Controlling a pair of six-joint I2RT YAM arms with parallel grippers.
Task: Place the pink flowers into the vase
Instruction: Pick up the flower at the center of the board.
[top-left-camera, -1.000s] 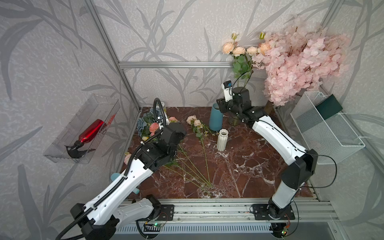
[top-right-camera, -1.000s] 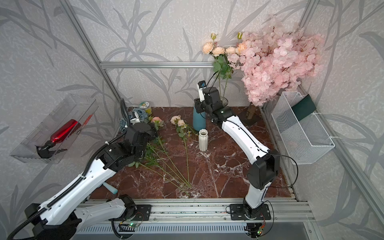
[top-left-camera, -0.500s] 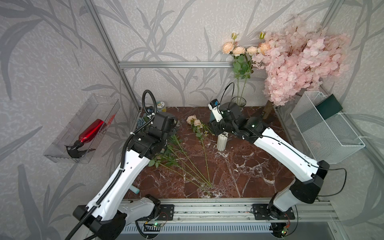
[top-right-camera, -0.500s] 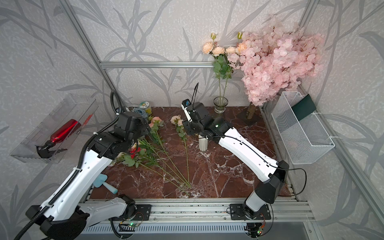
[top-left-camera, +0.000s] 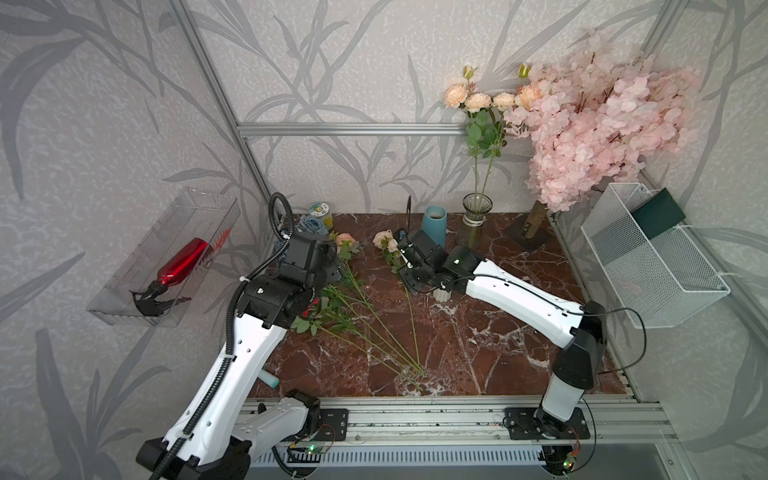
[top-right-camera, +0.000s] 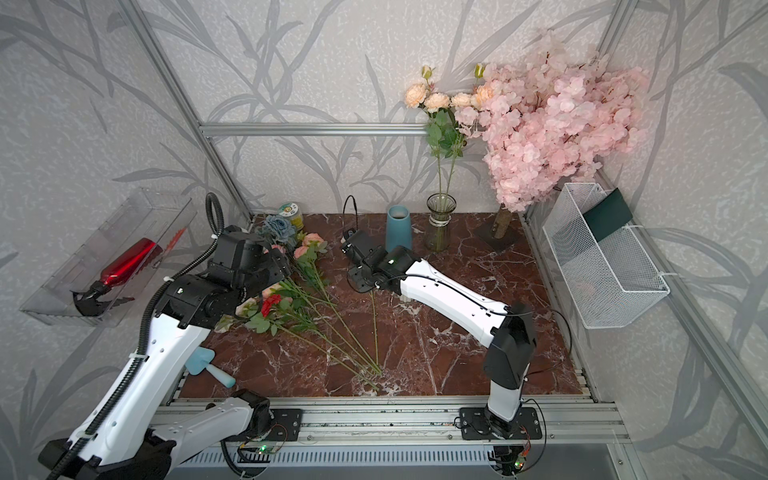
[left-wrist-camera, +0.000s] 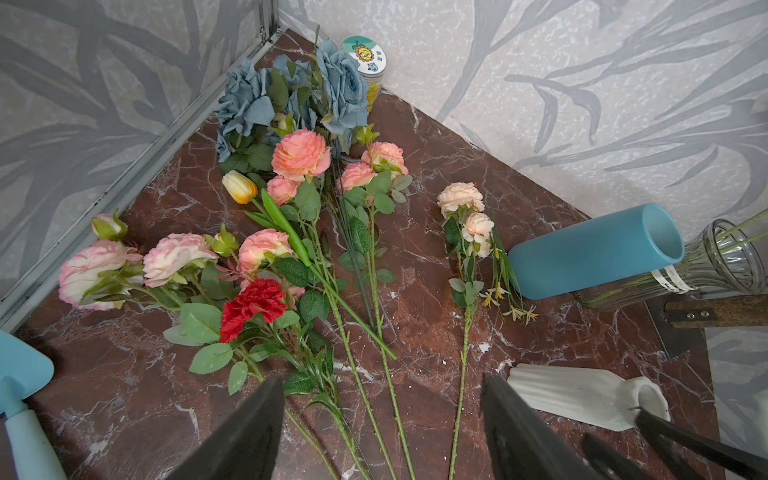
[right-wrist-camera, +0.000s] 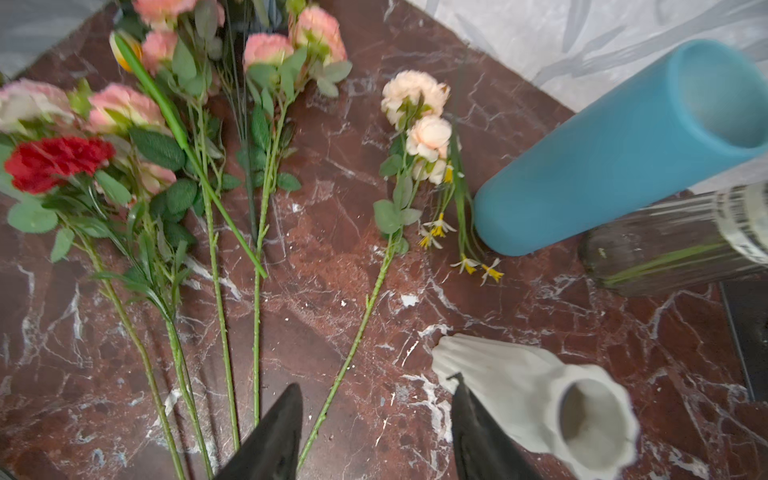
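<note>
Looks like the pick of the next stem: hovering low over the bench (right-wrist-camera: 324, 266) with the right claw (right-wrist-camera: 376, 382), jaws part open and empty, no contact yet as far as can be told. Straddles the thin green stem of 1 spray of the pink flowers (right-wrist-camera: 415, 112), pale peach, lying flat; passes between the 2 black fingers (right-wrist-camera: 282, 424), nearer that finger than its partner. Runs lengthwise away from the claw, blooms at the far end near the foot of the blue vase (right-wrist-camera: 602, 166), cut end back toward the robot's base, so crosses the closing line rather than lying along it. Favours the right arm clearly: nearer both to this stem and to the glass vase (top-left-camera: 477, 210) at the back, already holding several peach blooms (top-left-camera: 478, 99) upright. Leaves the left claw (left-wrist-camera: 382, 378) wide open, holding nothing, above the salmon blooms (left-wrist-camera: 299, 153) and their stems, well to the side. Calls for care with the white ribbed vase (right-wrist-camera: 540, 399), just beside the other finger
</note>
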